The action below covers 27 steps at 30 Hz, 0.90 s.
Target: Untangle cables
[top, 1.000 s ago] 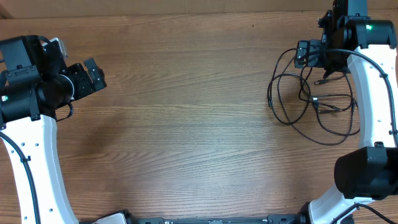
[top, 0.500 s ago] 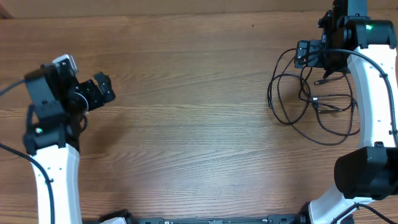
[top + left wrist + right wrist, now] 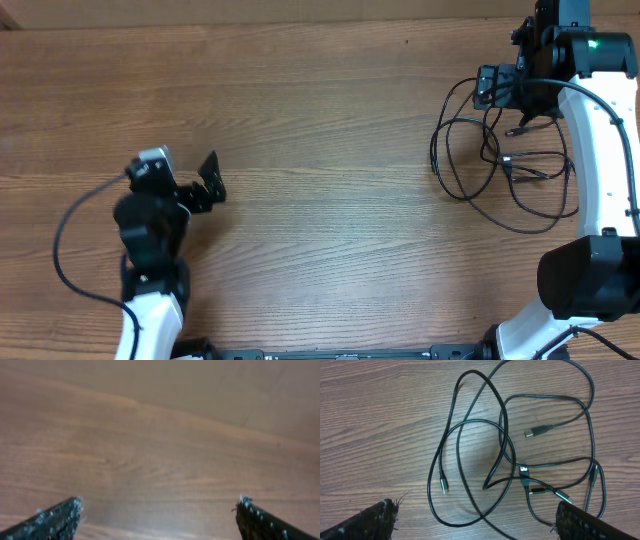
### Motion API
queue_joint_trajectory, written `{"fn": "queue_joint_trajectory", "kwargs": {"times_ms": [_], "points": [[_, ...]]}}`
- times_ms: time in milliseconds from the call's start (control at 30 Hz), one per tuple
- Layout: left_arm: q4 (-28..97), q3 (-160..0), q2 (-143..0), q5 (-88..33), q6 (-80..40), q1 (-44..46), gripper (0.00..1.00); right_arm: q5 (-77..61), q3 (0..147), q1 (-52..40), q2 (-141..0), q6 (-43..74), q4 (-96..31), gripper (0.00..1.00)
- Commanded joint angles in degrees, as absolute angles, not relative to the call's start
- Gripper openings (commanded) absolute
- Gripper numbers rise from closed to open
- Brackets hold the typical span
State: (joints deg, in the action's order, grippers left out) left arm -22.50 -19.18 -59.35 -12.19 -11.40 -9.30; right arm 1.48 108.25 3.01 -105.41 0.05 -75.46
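The cables [image 3: 510, 162] lie in one loose tangle on the right side of the desk [image 3: 320, 120], near its right edge, partly under the white link of the right arm [image 3: 590, 150]. The outermost loop bulges left toward the middle of the desk, and another curves down toward the near side. The right hand [image 3: 490, 88] hangs over the far end of this tangle with its fingers spread wide and gripping nothing. In the right wrist view, the two dark fingertips of the right hand [image 3: 475, 510] sit at the lower corners and the cables [image 3: 524, 471] spread out between and beyond them. Several strands cross near the centre (a few plug ends lie loose among the loops, one pointing off to the left by itself). The left hand [image 3: 213, 178] is well apart from all this, low on the left side of the desk, released and pointing toward the far side. In the left wrist view its fingertips [image 3: 75, 507] frame only wood grain around the left hand [image 3: 160, 502]. A broad stretch of bare wood runs between the left hand and the leftmost cable loop. The far edge of the desk shows as a paler strip along the top of the overhead view, with open wood between it and the tangle.
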Motion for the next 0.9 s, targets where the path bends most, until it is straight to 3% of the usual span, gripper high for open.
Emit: {"fn": "queue_joint_trajectory", "kwargs": {"times_ms": [0, 233, 500, 767, 867], "points": [[-28.62, -11.22, -55.51, -10.28, -10.28, -8.05, 1.0, 1.15, 108.03, 3.14, -105.69, 0.23, -75.13, 1.0], [-31.05, -0.12, -48.23, -8.99, -10.33, -7.81, 0.99, 1.15, 108.03, 3.14, -105.69, 0.23, -75.13, 1.0], [-10.37, -0.27, -35.79, -8.32, -9.89, -5.72, 1.0, 1.15, 108.03, 3.14, -105.69, 0.23, -75.13, 1.0], [4.34, -0.27, -22.09, -7.14, -8.78, -4.08, 1.0, 1.15, 108.03, 3.14, -105.69, 0.23, -75.13, 1.0], [4.01, -0.27, -15.22, -7.05, -8.78, -4.08, 1.0, 1.15, 108.03, 3.14, -105.69, 0.23, -75.13, 1.0]]}}
